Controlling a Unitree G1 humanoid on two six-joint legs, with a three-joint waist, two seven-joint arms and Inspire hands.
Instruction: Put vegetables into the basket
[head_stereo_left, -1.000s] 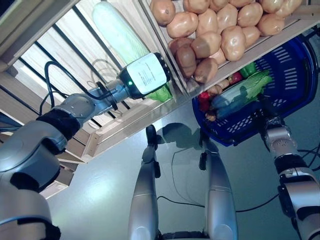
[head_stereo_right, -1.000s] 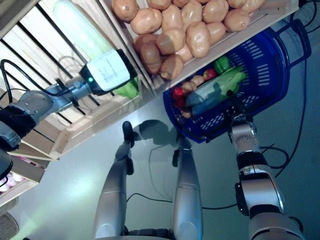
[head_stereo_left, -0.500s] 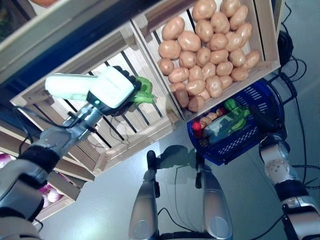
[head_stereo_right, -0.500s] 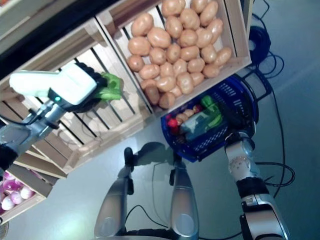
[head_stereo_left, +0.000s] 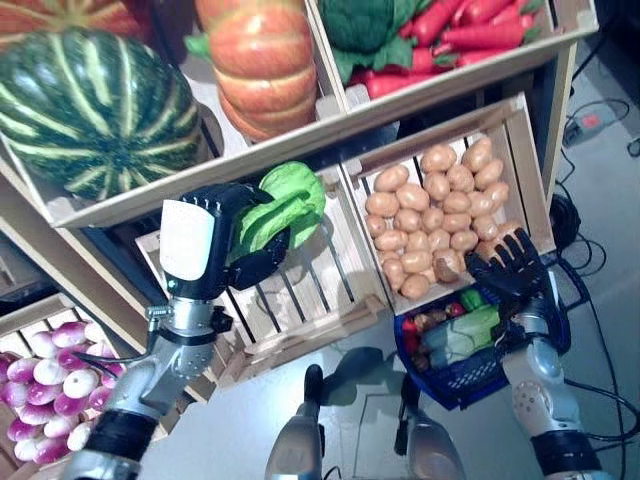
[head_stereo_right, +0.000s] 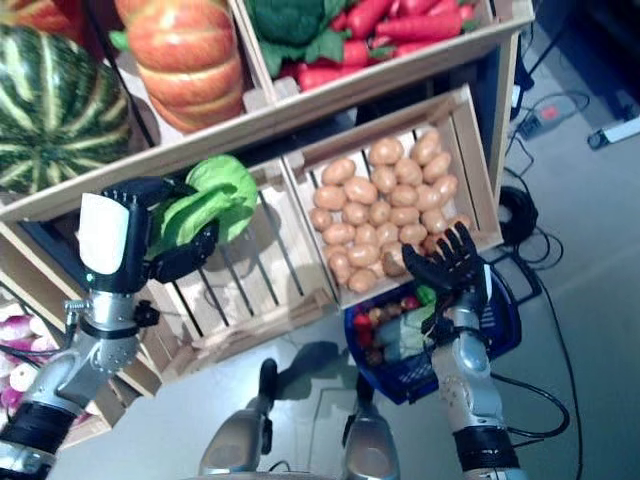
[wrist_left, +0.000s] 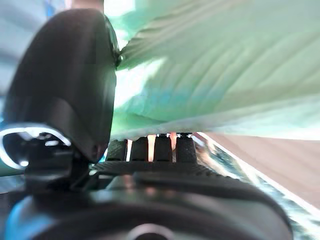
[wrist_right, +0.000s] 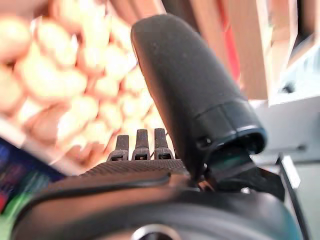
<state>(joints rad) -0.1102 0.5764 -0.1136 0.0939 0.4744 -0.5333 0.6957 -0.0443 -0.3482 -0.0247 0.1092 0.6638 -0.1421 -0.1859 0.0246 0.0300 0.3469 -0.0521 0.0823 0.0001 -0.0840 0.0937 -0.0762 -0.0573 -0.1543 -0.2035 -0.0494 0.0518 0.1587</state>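
A striped watermelon and an orange pumpkin are seen on the top shelf; red carrots beside broccoli; purple-white onions are held in a low crate.

We see pale slatted wood crates; blue perforated plastic basket; matt ribbed cabbage leaves; left hand matt black, white shell.
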